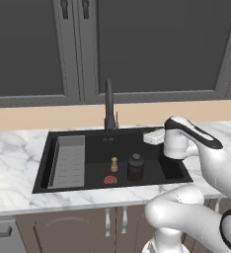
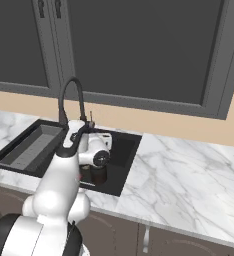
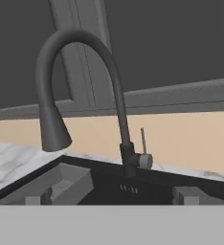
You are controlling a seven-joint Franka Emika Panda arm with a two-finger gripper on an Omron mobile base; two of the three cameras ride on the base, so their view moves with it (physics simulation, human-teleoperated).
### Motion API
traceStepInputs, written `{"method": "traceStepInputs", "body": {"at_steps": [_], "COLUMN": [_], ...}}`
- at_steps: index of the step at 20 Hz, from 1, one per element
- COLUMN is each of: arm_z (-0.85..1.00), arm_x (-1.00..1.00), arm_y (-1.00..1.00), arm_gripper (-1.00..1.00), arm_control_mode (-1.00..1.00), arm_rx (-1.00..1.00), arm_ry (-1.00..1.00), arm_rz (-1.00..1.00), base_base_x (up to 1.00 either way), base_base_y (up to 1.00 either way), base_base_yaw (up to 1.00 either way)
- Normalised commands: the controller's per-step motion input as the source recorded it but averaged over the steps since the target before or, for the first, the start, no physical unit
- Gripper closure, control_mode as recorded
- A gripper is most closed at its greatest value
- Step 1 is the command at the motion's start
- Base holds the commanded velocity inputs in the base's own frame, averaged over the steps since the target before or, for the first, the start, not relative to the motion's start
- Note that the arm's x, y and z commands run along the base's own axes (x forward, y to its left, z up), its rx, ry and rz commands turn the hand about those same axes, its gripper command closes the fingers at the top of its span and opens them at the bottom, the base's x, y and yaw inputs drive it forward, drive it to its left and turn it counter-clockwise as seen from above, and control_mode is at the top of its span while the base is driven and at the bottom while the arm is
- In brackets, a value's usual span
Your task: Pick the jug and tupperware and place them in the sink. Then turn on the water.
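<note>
Flat, even rendered light; soft shadows, slight pixel blur.

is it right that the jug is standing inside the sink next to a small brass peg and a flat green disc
Not quite: the disc is red, not green, as the left base view shows. The rest holds: the jug stands upright inside the sink, with the small brass peg beside it.
</note>
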Motion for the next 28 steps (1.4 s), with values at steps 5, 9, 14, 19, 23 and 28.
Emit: {"method": "traceStepInputs", "body": {"at_steps": [5, 9, 14, 19, 23, 28], "arm_z": [0.03, 0.1, 0.23, 0.15, 0.0, 0.0], "arm_x": [0.0, 0.0, 0.0, 0.2, 0.24, 0.12], "arm_y": [-0.03, 0.0, 0.02, 0.06, 0.0, 0.0], "arm_gripper": [-1.0, -1.0, -1.0, -1.0, -1.0, -1.0], "arm_control_mode": [-1.0, -1.0, -1.0, -1.0, -1.0, -1.0], "arm_rx": [-0.03, -0.05, -0.06, -0.07, -0.01, 0.0], "arm_ry": [0.0, 0.0, 0.0, 0.0, 0.0, -0.02], "arm_rz": [0.07, 0.01, 0.0, 0.0, 0.0, 0.0], "base_base_x": [0.0, 0.0, 0.0, 0.0, 0.0, 0.0], "base_base_y": [0.0, 0.0, 0.0, 0.0, 0.0, 0.0], "base_base_yaw": [0.0, 0.0, 0.0, 0.0, 0.0, 0.0]}}
